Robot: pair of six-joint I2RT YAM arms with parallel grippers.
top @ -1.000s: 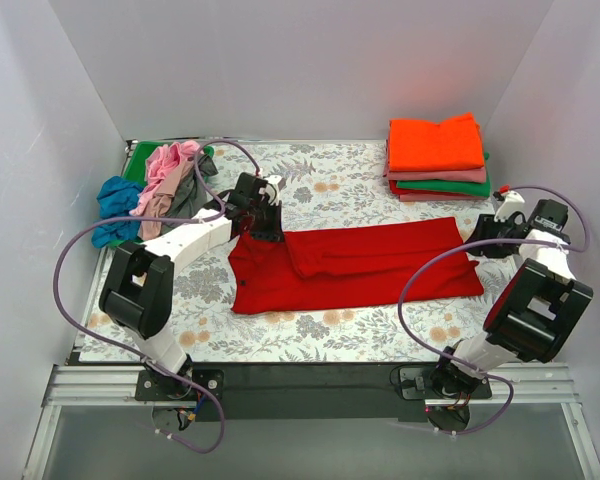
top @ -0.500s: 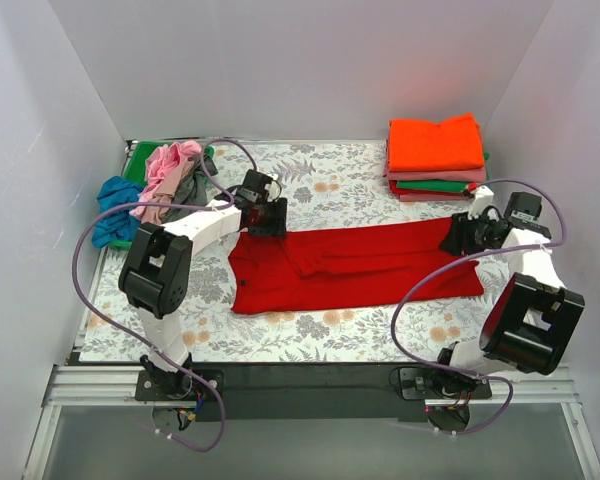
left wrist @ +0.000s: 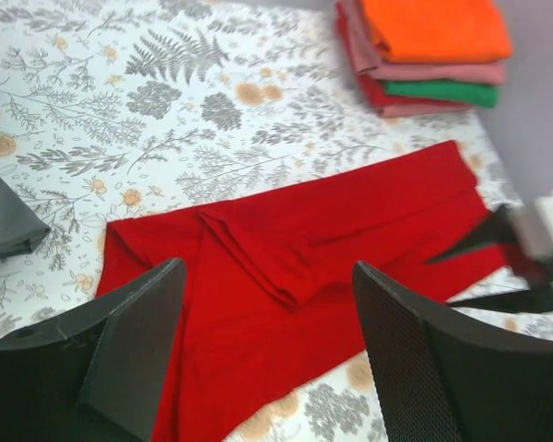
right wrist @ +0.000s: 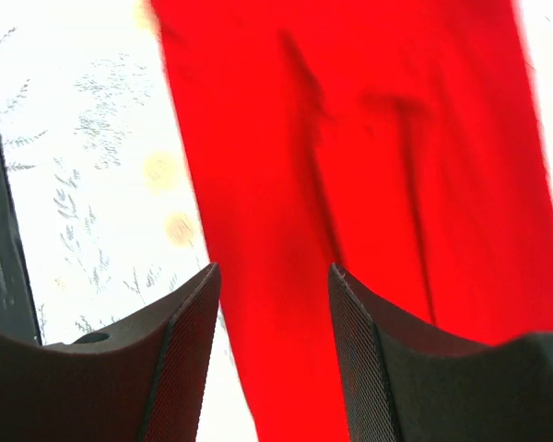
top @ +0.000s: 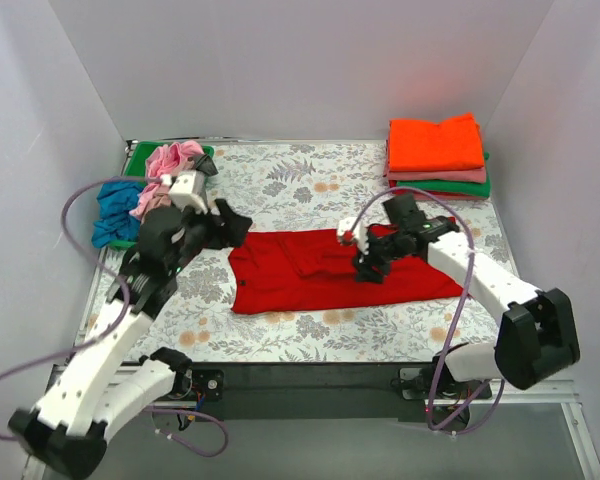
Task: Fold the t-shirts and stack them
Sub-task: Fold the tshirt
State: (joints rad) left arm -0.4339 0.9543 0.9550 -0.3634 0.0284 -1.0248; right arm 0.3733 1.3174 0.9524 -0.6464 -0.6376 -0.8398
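Note:
A large red t-shirt (top: 310, 272) lies folded into a long strip across the middle of the floral tablecloth (top: 310, 185). My left gripper (top: 238, 224) hovers open at the shirt's back left corner, holding nothing; in its wrist view the red t-shirt (left wrist: 286, 249) shows between the spread fingers (left wrist: 134, 341). My right gripper (top: 366, 266) hangs open over the strip's middle, with the red t-shirt (right wrist: 369, 138) below its fingers (right wrist: 184, 341). Folded shirts, orange on top, form a stack (top: 436, 152) at the back right.
A loose pile of pink, grey and blue shirts (top: 160, 185) lies at the back left, the grey one (left wrist: 5, 216) at the left wrist view's edge. White walls close in the table on three sides. The right arm's purple cable (top: 458, 300) loops over the shirt's right end.
The left gripper opened, let go of the shirt's left end and drew back to the left. The right arm swung from the shirt's right end to above its middle.

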